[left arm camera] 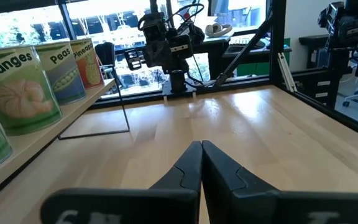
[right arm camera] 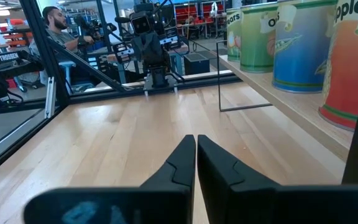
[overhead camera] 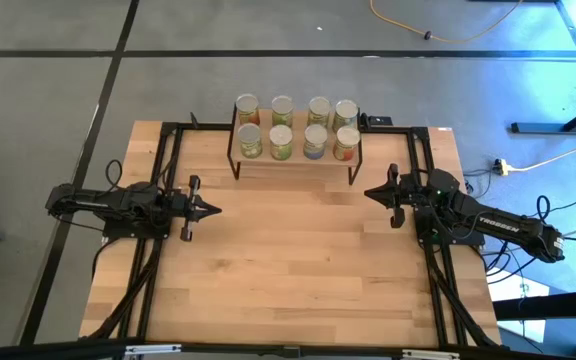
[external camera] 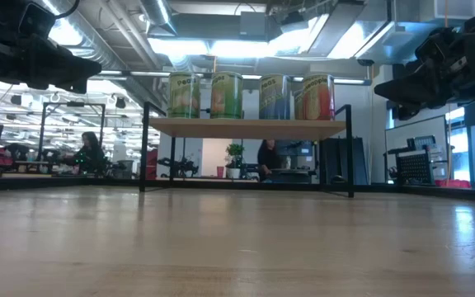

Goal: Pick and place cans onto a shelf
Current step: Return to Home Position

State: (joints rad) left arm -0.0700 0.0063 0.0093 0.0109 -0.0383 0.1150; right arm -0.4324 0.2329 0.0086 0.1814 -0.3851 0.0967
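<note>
**A:** Where are the cans (overhead camera: 282,143)?

**B:** All eight stand upright on the top board of the shelf (external camera: 246,127), in two rows of four, close together. From table height only the front row shows. Its labels run green, green, blue, then orange-red.

**A:** Can you read any of the labels?

**B:** A few. The left wrist view shows "Oranges" and "Peas" on the cans at its end of the shelf. The right wrist view shows an orange-red can nearest it, then a blue one and a green one.

**A:** And where is the shelf?

**B:** It stands on its thin black legs at the far middle edge of the table (overhead camera: 298,270).

**A:** What about the arms?

**B:** The left gripper (overhead camera: 216,210) is in front of the shelf and off to its left, well apart from it. Its tip points across toward the right gripper. Its two fingers are pressed together with nothing between them.

**A:** And the other one?

**B:** The right gripper (overhead camera: 368,193) is just off the shelf's right front leg, a little in front of it, pointing back toward the left one. Its fingers also meet and hold nothing. From table height, both arms hang above the tabletop to either side of the shelf, at about the level of the cans or higher.

**A:** Is there anything beyond the shelf?

**B:** In the right wrist view a person (right arm camera: 55,25) sits in the room past the table's edge.
</note>
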